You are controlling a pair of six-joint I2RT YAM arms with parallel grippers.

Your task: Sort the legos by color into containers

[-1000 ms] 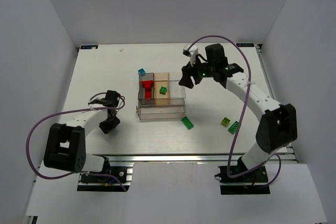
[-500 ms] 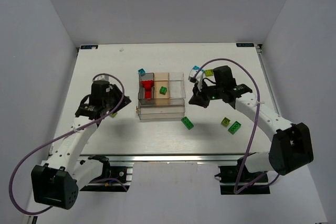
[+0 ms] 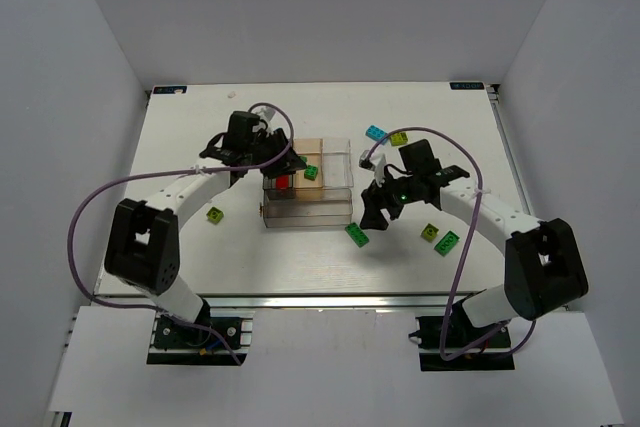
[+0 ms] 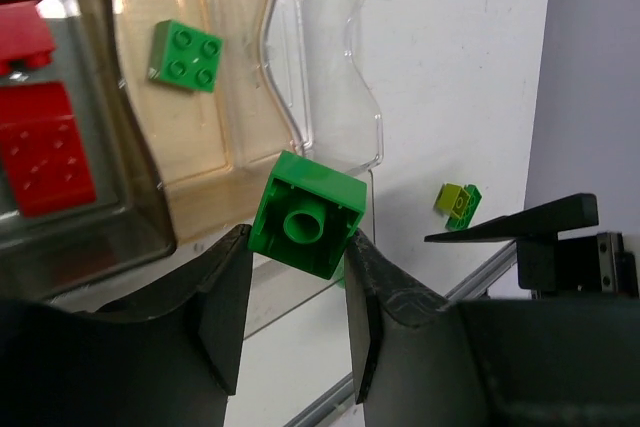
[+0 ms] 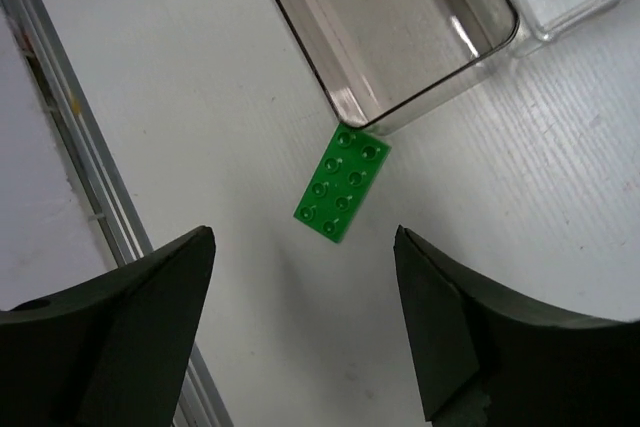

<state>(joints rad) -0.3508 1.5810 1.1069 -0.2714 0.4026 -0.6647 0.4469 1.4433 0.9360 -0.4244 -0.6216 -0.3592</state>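
That green brick [image 4: 305, 227], likely light and slick, is pinched across flat sides by left end effector [image 4: 297, 247]; right end effector [image 5: 300, 277] is spread open.

Green legos: four: held green brick [image 4: 305, 225], square green brick [image 3: 311, 173] in the tan compartment, long green brick [image 3: 357, 235], outer green brick [image 3: 447, 242] by the right arm.
Lime-yellow legos: three: far lime brick [image 3: 399, 138], left lime brick [image 3: 214, 214], right lime brick [image 3: 429, 232].
Cyan legos: one in view, cyan brick [image 3: 375, 132].
Red legos: red stack [image 3: 283, 182] in the grey compartment; at least two, exact number unclear.
Containers: one divided clear box [image 3: 310, 215]; number of compartments unclear.
Arms: two: left arm [image 3: 182, 187], right arm [image 3: 483, 209].
Grippers: two: left gripper [image 4: 295, 239], right gripper [image 5: 300, 247].
Table [image 3: 190, 137]: one.
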